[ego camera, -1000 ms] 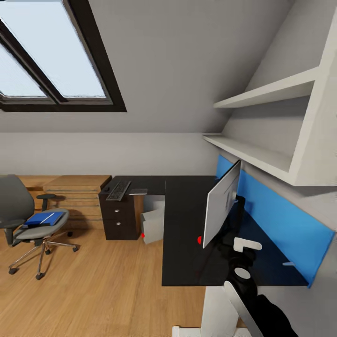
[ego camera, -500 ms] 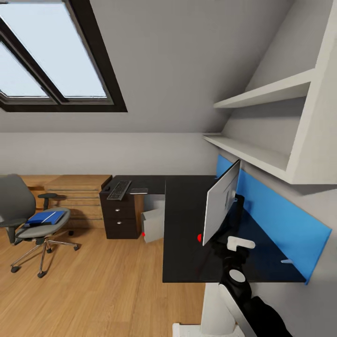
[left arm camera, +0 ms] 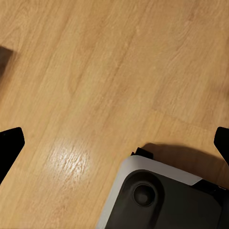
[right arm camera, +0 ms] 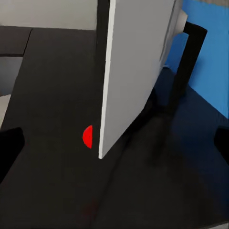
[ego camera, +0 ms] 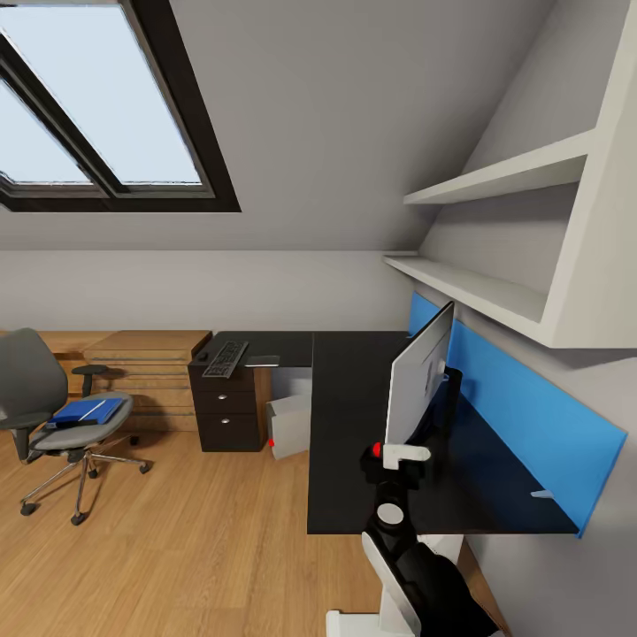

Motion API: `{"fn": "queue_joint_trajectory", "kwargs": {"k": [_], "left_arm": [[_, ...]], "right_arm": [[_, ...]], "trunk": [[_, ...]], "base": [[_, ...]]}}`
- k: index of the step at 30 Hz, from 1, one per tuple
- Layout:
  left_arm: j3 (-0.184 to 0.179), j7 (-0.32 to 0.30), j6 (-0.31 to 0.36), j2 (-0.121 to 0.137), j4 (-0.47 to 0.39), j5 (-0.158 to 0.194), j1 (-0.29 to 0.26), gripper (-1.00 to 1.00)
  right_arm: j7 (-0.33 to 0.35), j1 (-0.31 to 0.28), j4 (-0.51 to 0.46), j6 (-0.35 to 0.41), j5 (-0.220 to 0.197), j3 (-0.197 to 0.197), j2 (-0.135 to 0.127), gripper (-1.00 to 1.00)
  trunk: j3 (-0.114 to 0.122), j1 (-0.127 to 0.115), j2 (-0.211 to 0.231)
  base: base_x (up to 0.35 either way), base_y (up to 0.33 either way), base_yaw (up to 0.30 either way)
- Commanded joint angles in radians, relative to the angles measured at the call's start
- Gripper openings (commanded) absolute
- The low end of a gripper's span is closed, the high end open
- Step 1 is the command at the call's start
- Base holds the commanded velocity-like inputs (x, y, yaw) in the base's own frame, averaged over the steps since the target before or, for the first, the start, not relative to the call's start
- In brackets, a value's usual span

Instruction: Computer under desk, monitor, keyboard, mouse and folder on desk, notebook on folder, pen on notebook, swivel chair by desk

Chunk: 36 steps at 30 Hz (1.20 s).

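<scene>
Two jobs look done: the monitor (ego camera: 421,382) stands on the black counter (ego camera: 349,416), and the computer (ego camera: 289,426) sits beneath it. The chair (ego camera: 55,416) waits well apart on the wood floor (ego camera: 195,540), the blue folder (ego camera: 84,411) on its seat with a pen (ego camera: 88,410) lying across it. The keyboard (ego camera: 226,357), mouse (ego camera: 202,356) and notebook (ego camera: 262,361) lie on the counter's far wing, well away from the monitor. Those moves remain, by this view. The right gripper (right arm camera: 114,143), fingers spread and empty, hangs near the monitor's near edge; the left gripper (left arm camera: 114,143), fingers also apart, points at the floor.
</scene>
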Motion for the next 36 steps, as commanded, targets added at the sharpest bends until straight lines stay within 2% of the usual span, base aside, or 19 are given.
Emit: {"fn": "queue_joint_trajectory", "kwargs": {"k": [1, 4, 9, 14, 22, 28, 36], "left_arm": [[-0.008, 0.008, -0.003, 0.001, -0.003, 0.008, 0.0, 1.0], [-0.008, 0.008, -0.003, 0.0, -0.003, 0.008, 0.0, 1.0], [-0.008, 0.007, -0.003, -0.004, -0.003, 0.007, 0.0, 1.0], [-0.008, 0.007, -0.003, -0.005, -0.003, 0.007, 0.0, 1.0], [-0.008, 0.008, -0.003, -0.005, -0.003, 0.006, 0.0, 1.0], [-0.008, 0.007, -0.003, -0.005, 0.008, 0.006, 0.0, 1.0], [-0.008, 0.006, -0.003, -0.006, 0.015, 0.003, 0.0, 1.0]], "right_arm": [[-0.005, -0.005, 0.015, -0.007, 0.007, 0.003, 0.006, 1.0], [-0.002, -0.014, 0.061, -0.063, 0.052, 0.004, 0.026, 1.0], [-0.007, -0.018, 0.074, -0.098, 0.077, 0.0, 0.034, 1.0], [-0.024, -0.018, 0.077, -0.131, 0.078, -0.003, 0.033, 1.0], [-0.033, -0.018, 0.077, -0.137, 0.078, -0.007, 0.032, 1.0], [-0.033, -0.018, 0.077, -0.138, 0.078, -0.035, 0.029, 1.0], [-0.033, -0.019, 0.077, -0.138, 0.078, -0.049, 0.028, 1.0]], "trunk": [[-0.002, 0.0, -0.002], [-0.002, 0.0, -0.002], [-0.002, 0.0, -0.002], [-0.002, 0.0, -0.002], [-0.002, 0.0, -0.002], [-0.002, 0.0, -0.002], [-0.002, 0.0, -0.002]], "base": [[0.0, 0.011, 0.0], [0.022, 0.103, 0.0], [0.051, 0.091, 0.0], [0.131, 0.009, 0.0], [0.15, 0.001, 0.0], [0.18, 0.0, 0.0], [0.086, 0.0, 0.0]]}}
